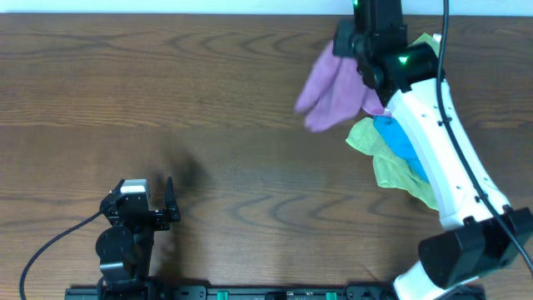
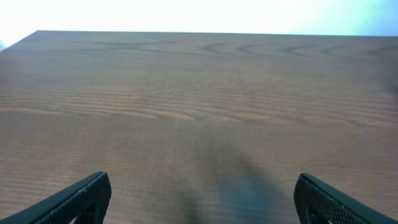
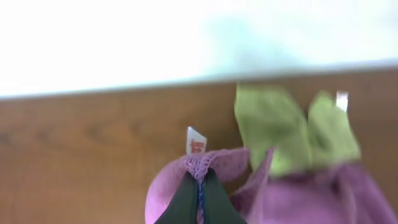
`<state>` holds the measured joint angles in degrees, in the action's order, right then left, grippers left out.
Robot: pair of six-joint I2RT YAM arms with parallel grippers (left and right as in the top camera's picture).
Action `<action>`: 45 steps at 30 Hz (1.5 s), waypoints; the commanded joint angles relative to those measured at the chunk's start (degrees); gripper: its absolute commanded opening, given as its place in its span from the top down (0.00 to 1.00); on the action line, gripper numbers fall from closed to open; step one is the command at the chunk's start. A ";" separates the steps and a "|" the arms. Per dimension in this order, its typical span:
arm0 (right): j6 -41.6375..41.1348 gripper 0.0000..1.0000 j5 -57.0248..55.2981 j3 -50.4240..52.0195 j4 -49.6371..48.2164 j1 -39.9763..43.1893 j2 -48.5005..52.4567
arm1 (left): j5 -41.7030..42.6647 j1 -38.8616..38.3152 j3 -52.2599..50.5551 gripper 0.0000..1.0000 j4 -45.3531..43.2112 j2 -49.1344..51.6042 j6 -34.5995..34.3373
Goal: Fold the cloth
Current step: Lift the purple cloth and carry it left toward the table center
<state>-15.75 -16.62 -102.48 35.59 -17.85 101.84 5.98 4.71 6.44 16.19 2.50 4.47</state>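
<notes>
- The left claw (image 1: 151, 193) is nearest, at the front-left of the worktop (image 1: 208, 100). Its jaws stand wide apart with nothing between them, and only bare wood lies in front of it.
- Further back on the right, a green cloth (image 1: 391, 171) and a blue cloth (image 1: 398, 137) lie crumpled together, partly under the right arm.
- At the far right, the right claw (image 3: 199, 186) is closed, pinching an edge of the cloth (image 1: 329, 92). The cloth hangs bunched from the pinch, beside the green one, and seems lifted off the wood.
- A small white tag (image 3: 196, 144) shows just above the pinch. I cannot tell if it belongs to this cloth or to another purple piece near it.
- As I judge it, the step in hand is pulling the cloth away from the pile; the folding itself is not yet begun.
- The next move calls for carrying it to the open wood in the middle and laying it flat — then the left claw can take a second corner.
- The risk I see is that the green cloth is dragged along.
</notes>
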 commanded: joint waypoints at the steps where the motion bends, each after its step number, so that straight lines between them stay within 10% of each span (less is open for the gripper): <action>1: 5.11 0.99 -1.09 -0.50 -2.91 -0.02 1.70 | -0.39 -0.24 -1.31 0.05 0.66 -0.28 -0.42; 7: 8.15 0.95 35.17 -0.48 5.75 -5.29 2.38 | -0.39 -0.24 -1.31 0.05 0.66 -0.28 -0.42; 10: 18.29 0.01 42.82 -0.48 12.31 -10.05 2.38 | -0.39 -0.24 -1.31 0.05 0.66 -0.28 -0.42; 21: 16.76 0.00 16.61 1.70 18.97 -9.88 4.37 | -0.39 -0.24 -1.31 0.05 0.66 -0.28 -0.42; 45: 15.43 0.09 33.94 4.57 13.18 -13.90 17.53 | -0.39 -0.24 -1.31 0.05 0.63 -0.28 -0.42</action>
<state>-0.23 13.30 -97.71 49.58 -30.39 119.79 6.00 4.71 6.44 16.19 2.50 4.47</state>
